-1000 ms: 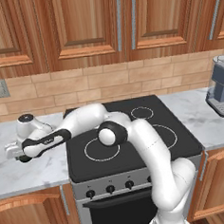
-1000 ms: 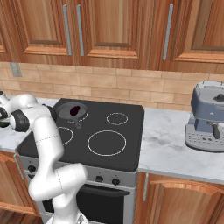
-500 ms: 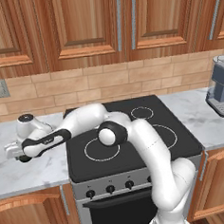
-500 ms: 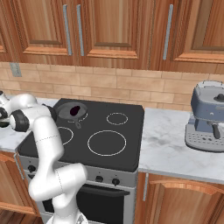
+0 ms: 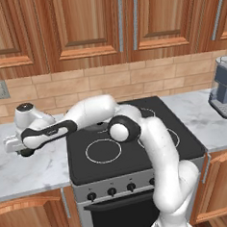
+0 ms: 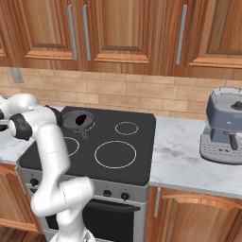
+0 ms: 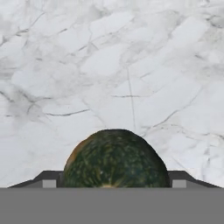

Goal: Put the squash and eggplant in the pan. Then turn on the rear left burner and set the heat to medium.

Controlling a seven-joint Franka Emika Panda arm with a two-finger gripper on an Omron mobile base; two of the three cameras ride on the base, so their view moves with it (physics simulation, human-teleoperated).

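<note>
Left base view: my gripper (image 5: 23,150) is raised above the counter (image 5: 42,169) left of the stove (image 5: 132,147).

Right base view: pan (image 6: 78,120) at the stove's rear left corner, eggplant (image 6: 81,119) inside.

Hand view: squash (image 7: 114,157) sits between my fingertips (image 7: 49,180); jaws wide, gripping it. Risk: round squash rolls out if I close off-centre.

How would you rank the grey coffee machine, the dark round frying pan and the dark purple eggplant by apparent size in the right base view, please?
1. Grey coffee machine, largest.
2. Dark round frying pan.
3. Dark purple eggplant, smallest, lying inside the pan.
</note>
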